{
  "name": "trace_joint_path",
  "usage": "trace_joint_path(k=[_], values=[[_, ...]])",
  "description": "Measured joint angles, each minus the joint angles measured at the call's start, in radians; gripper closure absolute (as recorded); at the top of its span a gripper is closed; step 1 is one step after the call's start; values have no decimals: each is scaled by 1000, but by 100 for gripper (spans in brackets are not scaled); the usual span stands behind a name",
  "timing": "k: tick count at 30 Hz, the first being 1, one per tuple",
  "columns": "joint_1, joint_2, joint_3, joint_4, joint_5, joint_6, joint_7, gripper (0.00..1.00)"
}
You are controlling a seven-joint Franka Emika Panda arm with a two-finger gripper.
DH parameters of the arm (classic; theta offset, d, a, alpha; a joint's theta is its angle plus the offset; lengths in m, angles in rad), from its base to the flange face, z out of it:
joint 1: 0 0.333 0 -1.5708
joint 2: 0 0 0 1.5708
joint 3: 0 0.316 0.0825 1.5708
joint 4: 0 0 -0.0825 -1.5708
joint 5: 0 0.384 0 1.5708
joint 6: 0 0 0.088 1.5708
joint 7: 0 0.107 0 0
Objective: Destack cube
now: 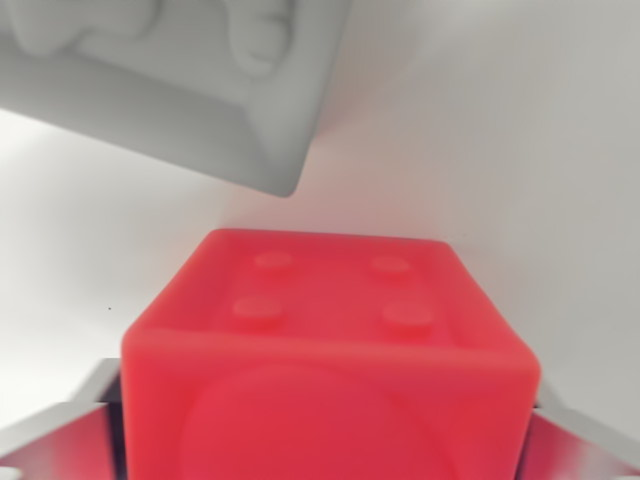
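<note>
Wrist view. A red cube [325, 370] is shown filling the lower centre of the picture, set between the two metallic fingers [55, 445] of the gripper [325, 440], whose tips are seen at the bottom left and bottom right corners. The cube's upper face is marked by four raised round studs in a square pattern, and a large shallow disc is embossed on the face turned toward the camera. The fingers are seen close against the cube's left and right sides, with red reflected in their inner surfaces; the jaws are thus parted by about the cube's width, and the cube appears to be clamped between them, although the contact itself is hidden at the frame's edge. A grey block [170, 90], blurred and with moulded relief on its surface, is seen in the upper left, a narrow gap apart from the cube. A plain white surface [520, 150] forms the background behind both objects. What lies beneath the cube cannot be told
</note>
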Motion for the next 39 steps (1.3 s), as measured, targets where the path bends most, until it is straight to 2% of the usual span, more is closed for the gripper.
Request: trace_joint_path(k=[26, 39], values=[[0, -3, 0, -1, 0, -1, 0, 0], [1, -75, -2, -20, 0, -51, 0, 0]])
